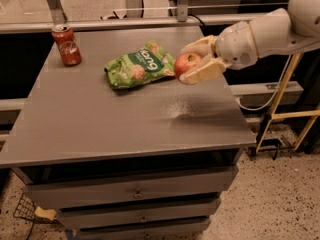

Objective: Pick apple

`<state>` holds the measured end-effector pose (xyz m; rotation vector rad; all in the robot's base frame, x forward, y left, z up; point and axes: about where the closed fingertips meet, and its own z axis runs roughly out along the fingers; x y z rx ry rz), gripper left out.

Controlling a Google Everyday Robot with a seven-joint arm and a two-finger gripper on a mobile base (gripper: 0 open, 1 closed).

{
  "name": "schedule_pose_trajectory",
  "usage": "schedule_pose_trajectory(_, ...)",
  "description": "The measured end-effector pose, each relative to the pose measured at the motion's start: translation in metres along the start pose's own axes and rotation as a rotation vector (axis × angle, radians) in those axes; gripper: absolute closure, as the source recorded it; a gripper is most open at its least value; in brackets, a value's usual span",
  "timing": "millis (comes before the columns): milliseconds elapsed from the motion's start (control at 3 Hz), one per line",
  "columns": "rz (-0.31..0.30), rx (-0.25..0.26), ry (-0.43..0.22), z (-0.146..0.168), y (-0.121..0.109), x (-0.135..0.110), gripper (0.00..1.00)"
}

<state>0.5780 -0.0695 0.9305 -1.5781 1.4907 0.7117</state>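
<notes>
1. The pincer (pixel 184 65) sits right of centre in the upper part of the frame, at the end of the pale arm (pixel 270 31) that reaches in from the right edge. Its two cream fingers (pixel 204 72) are pinching the apple, one above it and one below.
2. The apple (pixel 186 62), red-orange with a yellowish patch, is held between those fingers just beside the right end of the green snack bag (pixel 136 67). Whether it touches the bag cannot be told.
3. A soft dark shadow lies on the grey table (pixel 100 129) lower in the frame than the apple and apart from it. From that, the fruit looks to be in the air and not resting on the top.
4. The red soda can (pixel 66 45) stands upright at the upper left corner of the table, well apart from the pincer.
5. As I judge it, the grasp is made and the apple is off the surface, so the pick is in its lifting stage and close to complete.
6. The next move calls for a steady hold while the arm carries the fruit up and away. A round, smooth apple held by two fingers could roll out if the grip loosens or the wrist jerks.
</notes>
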Motion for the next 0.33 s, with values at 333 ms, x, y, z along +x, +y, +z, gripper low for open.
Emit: schedule_pose_trajectory(333, -0.023, 0.059, -0.045, -0.0240, -0.0104, -0.0107, 1.00)
